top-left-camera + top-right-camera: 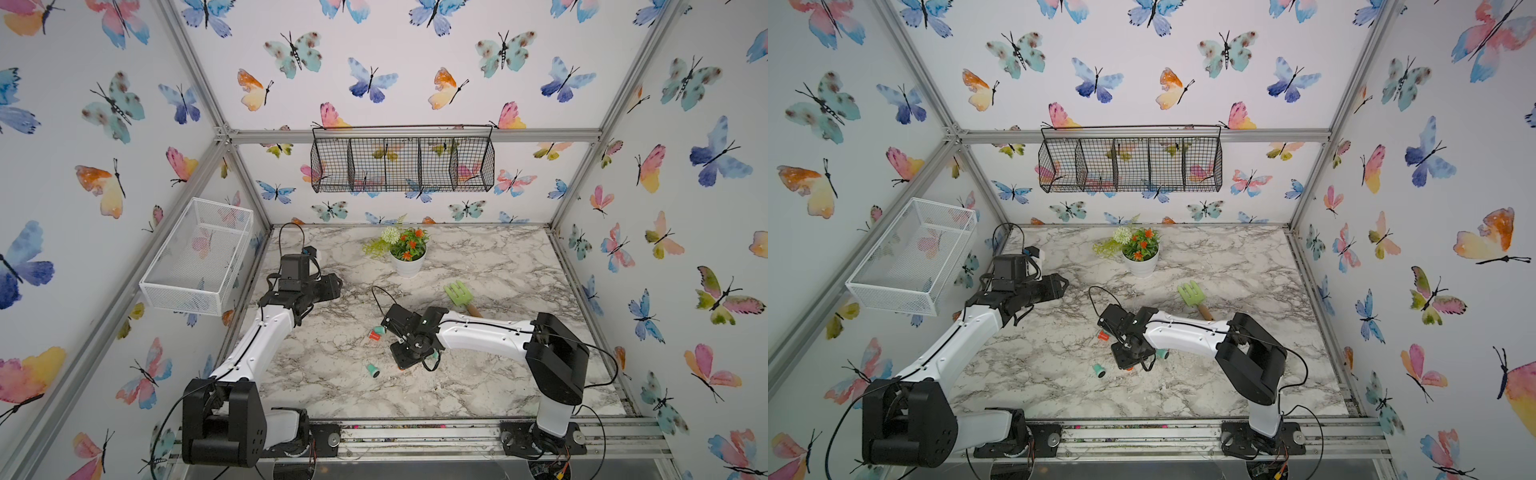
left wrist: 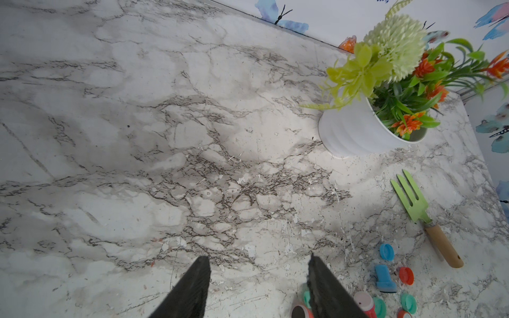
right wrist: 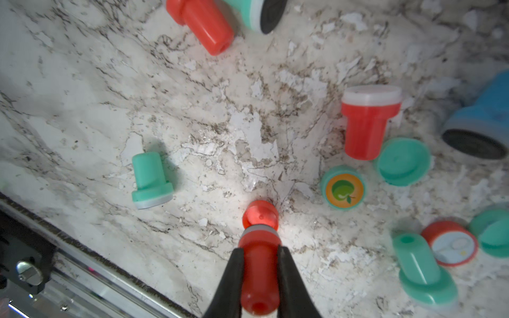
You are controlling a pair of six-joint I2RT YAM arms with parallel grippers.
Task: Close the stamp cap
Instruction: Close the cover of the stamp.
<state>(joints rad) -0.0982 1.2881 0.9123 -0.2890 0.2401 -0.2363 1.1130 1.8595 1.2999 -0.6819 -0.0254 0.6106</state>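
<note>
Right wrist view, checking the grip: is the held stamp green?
No, the right gripper clamps a red stamp by its handle.

Both top views look down from high above the front edge of the table (image 1: 478, 257) toward the back wall (image 1: 395, 83), and they share almost the whole scene. The left wrist camera looks over the table past the left claw (image 2: 258, 257), from a middle height, toward the flower pot (image 2: 355, 135) and the green fork (image 2: 410, 198), which both top views also show. The right wrist camera hangs very near the table behind the right claw (image 3: 260, 249); it shares the scattered stamps (image 3: 369, 124) with the left wrist view.
</note>
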